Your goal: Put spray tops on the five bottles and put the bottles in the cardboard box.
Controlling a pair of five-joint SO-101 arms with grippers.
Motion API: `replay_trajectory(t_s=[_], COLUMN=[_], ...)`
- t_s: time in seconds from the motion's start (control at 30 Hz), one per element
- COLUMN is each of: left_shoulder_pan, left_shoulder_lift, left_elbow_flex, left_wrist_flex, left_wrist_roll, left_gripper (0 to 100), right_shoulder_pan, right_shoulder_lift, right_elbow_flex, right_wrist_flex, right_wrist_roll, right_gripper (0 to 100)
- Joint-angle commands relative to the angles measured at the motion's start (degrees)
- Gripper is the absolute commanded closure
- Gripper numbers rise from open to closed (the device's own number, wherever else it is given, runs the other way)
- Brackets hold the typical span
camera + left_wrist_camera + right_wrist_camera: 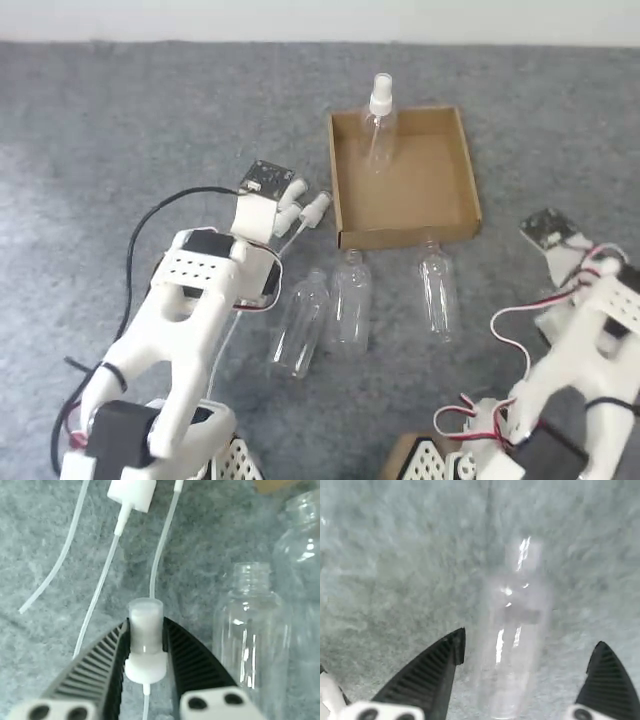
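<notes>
My left gripper [145, 630] is shut on a white spray top [146, 645] just above the grey carpet, its thin tube running away from the fingers. More spray tops [312, 208] lie by that gripper, left of the cardboard box [452, 170]. A capped bottle [378, 125] leans in the box's far side. Three clear open bottles [350, 300] lie in front of the box. My right gripper [530, 641] is open, its jaws wide on either side of another clear bottle [512, 645] lying on the carpet.
The carpet covers the whole work area. In the left wrist view an open bottle [252, 625] lies close beside the left gripper, with a second one [305, 540] further off. Loose white tubes [60, 565] trail across the carpet. The right arm [590, 330] stands right of the box.
</notes>
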Motion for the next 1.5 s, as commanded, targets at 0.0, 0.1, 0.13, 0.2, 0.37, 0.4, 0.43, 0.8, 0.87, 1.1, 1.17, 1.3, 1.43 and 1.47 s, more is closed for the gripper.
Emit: replay_trajectory(t_s=[0.0,0.1,0.13,0.2,0.37,0.4,0.43,0.8,0.87,1.1,1.17,1.3,1.43,1.47], left_shoulder_pan=[0.35,0.35,0.26,0.26,0.26,0.26,0.26,0.35,0.35,0.35,0.35,0.35,0.35,0.35], left_shoulder_lift=[-2.37,-2.46,-2.37,-2.37,-2.37,-2.37,-2.37,-2.37,-2.37,-2.37,-2.37,-2.37,-2.37,-2.46], left_elbow_flex=[1.01,1.8,1.98,2.24,2.33,2.33,2.33,3.03,3.03,3.03,3.12,3.12,3.12,3.12], left_wrist_flex=[-1.41,-2.64,-3.34,-3.69,-3.52,-3.43,-3.43,-3.78,-3.78,-3.78,-3.78,-3.78,-3.78,-3.78], left_wrist_roll=[0.18,0.18,0.18,0.18,0.18,0.18,0.18,0.18,0.18,0.18,0.18,0.18,0.18,0.18], left_gripper=[99,99,99,99,99,99,99,99,99,99,99,99,99,99], right_shoulder_pan=[-3.56,-5.93,-6.02,-6.02,-6.2,-6.02,-5.76,-1.19,-1.27,-1.36,-1.36,-1.27,-1.19,-1.1], right_shoulder_lift=[-0.31,-0.22,-0.22,-0.22,3.91,6.02,8.13,19.74,19.82,22.11,22.99,23.69,23.34,23.08], right_elbow_flex=[-6.51,-6.15,-5.63,-4.57,-3.43,-4.22,-5.19,-13.01,-13.01,-12.92,-12.92,-12.84,-12.92,-13.1], right_wrist_flex=[2.68,3.65,3.74,3.56,1.19,1.1,1.19,1.36,1.36,0.75,0.75,-1.01,-1.1,-0.84], right_wrist_roll=[-2.11,-2.11,-2.02,-1.85,-0.62,-0.62,-0.62,-0.53,-0.53,-0.53,-0.53,-0.53,-0.62,-0.62], right_gripper=[64.8,64.9,64.9,64.9,65.1,65.1,65.1,70.0,77.2,83.9,82.0,85.7,95.7,96.9])
